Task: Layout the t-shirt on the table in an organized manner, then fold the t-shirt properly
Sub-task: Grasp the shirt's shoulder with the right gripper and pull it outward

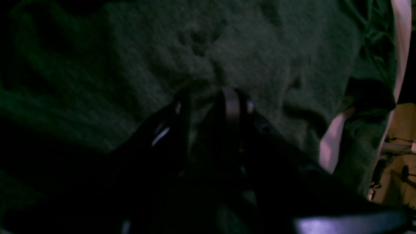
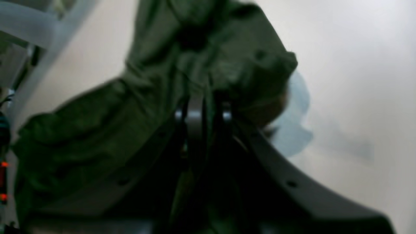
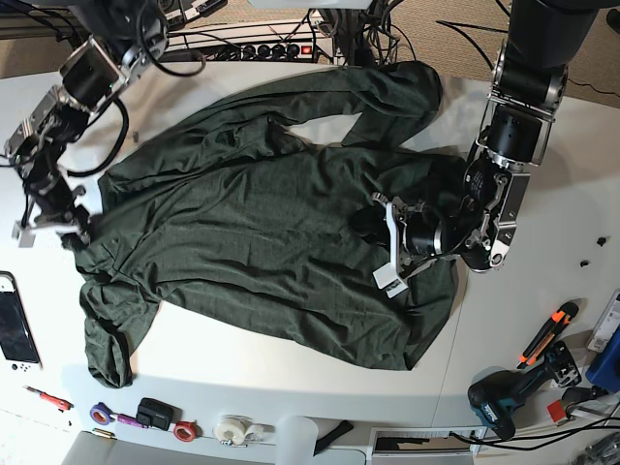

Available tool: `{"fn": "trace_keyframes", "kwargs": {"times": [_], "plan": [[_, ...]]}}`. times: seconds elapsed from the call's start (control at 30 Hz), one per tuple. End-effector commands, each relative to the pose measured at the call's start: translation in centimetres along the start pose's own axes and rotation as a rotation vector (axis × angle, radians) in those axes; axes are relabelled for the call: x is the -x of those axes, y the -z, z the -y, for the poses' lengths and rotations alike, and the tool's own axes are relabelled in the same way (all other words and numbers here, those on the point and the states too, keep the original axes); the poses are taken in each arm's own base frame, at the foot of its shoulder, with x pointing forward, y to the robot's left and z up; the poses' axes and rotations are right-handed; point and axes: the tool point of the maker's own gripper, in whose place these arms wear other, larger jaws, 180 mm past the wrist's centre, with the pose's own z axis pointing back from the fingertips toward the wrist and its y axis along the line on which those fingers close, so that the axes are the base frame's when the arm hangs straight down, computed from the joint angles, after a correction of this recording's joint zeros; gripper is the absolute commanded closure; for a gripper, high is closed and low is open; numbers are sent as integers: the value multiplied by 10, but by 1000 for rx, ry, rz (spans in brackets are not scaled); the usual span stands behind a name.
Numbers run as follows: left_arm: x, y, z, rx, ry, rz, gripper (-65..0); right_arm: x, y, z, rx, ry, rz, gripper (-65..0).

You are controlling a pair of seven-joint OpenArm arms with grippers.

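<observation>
On the white table [image 3: 542, 320] I see the dark green t-shirt [image 3: 252, 242] sprawled, wrinkled, sleeves bunched. My right gripper [image 3: 73, 235] pinches its edge; my left gripper [image 3: 366, 221] is empty above the middle of the shirt.

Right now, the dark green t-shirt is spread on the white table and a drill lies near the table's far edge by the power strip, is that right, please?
Not quite. The t-shirt does lie spread on the table, but the drill sits at the near edge, in the near right corner of the base view, not by the power strip at the far edge.
</observation>
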Motion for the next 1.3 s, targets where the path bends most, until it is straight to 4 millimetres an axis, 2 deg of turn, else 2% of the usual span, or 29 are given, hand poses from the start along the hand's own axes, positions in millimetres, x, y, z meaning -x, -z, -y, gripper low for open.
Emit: {"fn": "trace_keyframes", "kwargs": {"times": [0.0,0.17,0.33,0.47,0.6,0.63,0.73,0.87,0.9,1.03,1.1,1.17,1.27], "plan": [[-22,-8,-1,-2,27,55,-171,-32,-3,-9,-25,-24,82,-73],[-22,-8,-1,-2,28,56,-171,-54,6,-19,23,-106,98,-73],[-22,-8,-1,-2,27,55,-171,-64,22,-33,104,-241,132,-72],[-22,-8,-1,-3,28,55,-171,-60,39,-53,158,-397,124,-72],[-22,-8,-1,-3,28,55,-171,-44,53,-75,151,-515,69,-72],[-22,-8,-1,-3,28,55,-171,-41,54,-76,155,-524,53,-73],[-21,-8,-3,-10,31,47,-171,-42,47,-54,232,-467,12,-102],[-19,-8,-4,-17,36,40,-171,-44,25,-11,265,-190,12,-247],[-20,-8,-4,-16,36,40,-171,-45,19,-4,237,-107,29,-263],[-21,-8,-2,-9,32,49,-171,-47,-9,16,93,150,133,-264],[-21,-8,-3,-9,32,49,-171,-37,-20,17,9,214,124,-264],[-21,-8,-2,-9,32,49,-171,-20,-27,10,-86,236,84,-264],[-21,-8,-3,-10,32,48,-197,22,-34,2,-161,187,-38,-264]]}}
